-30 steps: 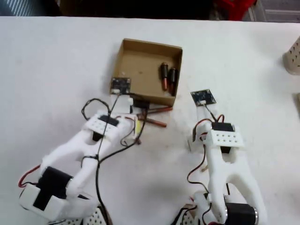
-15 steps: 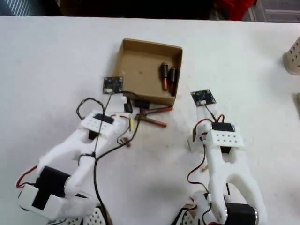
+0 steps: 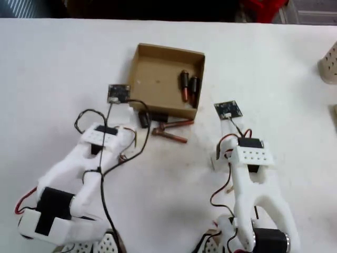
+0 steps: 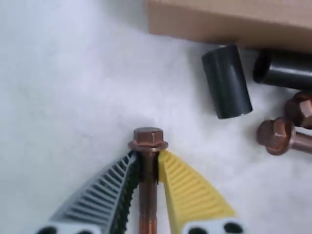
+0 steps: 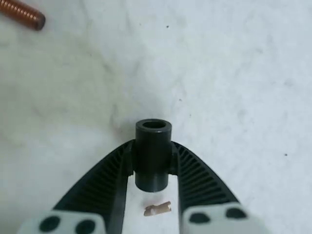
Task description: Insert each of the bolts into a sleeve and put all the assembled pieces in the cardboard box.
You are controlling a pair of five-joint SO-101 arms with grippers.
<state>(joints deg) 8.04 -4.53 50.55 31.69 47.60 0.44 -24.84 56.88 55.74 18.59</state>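
While the left jaws clamp a bolt (image 4: 147, 165) by its shank, head poking beyond their tips, the right jaws pinch a sleeve (image 5: 153, 153) mid-body; both seem rigid, light, slippery.

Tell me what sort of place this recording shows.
Probably a lab or workshop bench for robot assembly practice: a plain white table, a cardboard box, loose bolts and sleeves beside it.

Copper bolt (image 4: 147, 146), black sleeve (image 5: 153, 155), brown cardboard box (image 3: 158, 79), white table (image 3: 274, 68).
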